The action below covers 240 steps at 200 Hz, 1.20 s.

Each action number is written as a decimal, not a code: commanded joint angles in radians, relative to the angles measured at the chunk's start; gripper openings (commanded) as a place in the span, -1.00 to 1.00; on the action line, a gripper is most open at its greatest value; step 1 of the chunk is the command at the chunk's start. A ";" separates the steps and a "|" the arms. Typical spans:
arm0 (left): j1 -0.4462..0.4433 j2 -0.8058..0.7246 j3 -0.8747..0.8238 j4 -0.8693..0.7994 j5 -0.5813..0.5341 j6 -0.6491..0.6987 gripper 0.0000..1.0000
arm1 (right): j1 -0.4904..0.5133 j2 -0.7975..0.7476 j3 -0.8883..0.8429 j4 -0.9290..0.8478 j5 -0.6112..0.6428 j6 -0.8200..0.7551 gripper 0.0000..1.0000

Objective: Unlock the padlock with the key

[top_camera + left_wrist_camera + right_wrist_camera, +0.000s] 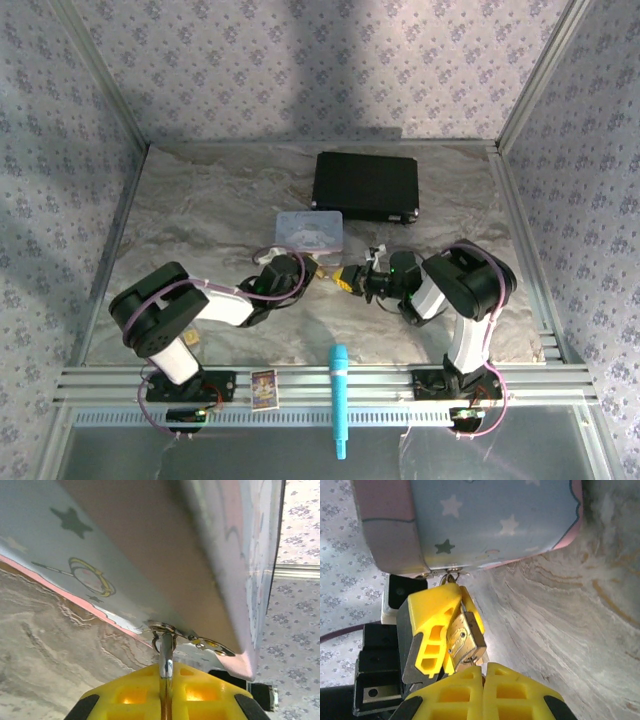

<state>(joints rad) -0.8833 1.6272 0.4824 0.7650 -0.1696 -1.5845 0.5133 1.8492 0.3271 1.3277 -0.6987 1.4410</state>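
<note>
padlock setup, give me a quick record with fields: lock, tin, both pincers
padlock: brass body, shackle up at the tin's hasp
tin: pastel blue with stars, pink edge, on the marble-look table
left pincer: shut on the padlock
right pincer: shut, tips at the padlock's lower end

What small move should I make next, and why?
Probably a gentle twist of the right gripper: its jaws are shut right at the padlock's bottom end, where the key seems seated, though it is hidden. The left gripper is shut on the padlock, bracing it beside the tin.
</note>
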 commanded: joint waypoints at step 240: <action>-0.078 0.049 0.076 -0.337 0.005 -0.087 -0.68 | 0.086 -0.061 -0.089 -0.063 0.212 -0.078 -1.00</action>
<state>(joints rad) -0.9432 1.6646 0.5518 0.6151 -0.1852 -1.6581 0.5915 1.8359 0.2474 1.3235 -0.5255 1.4231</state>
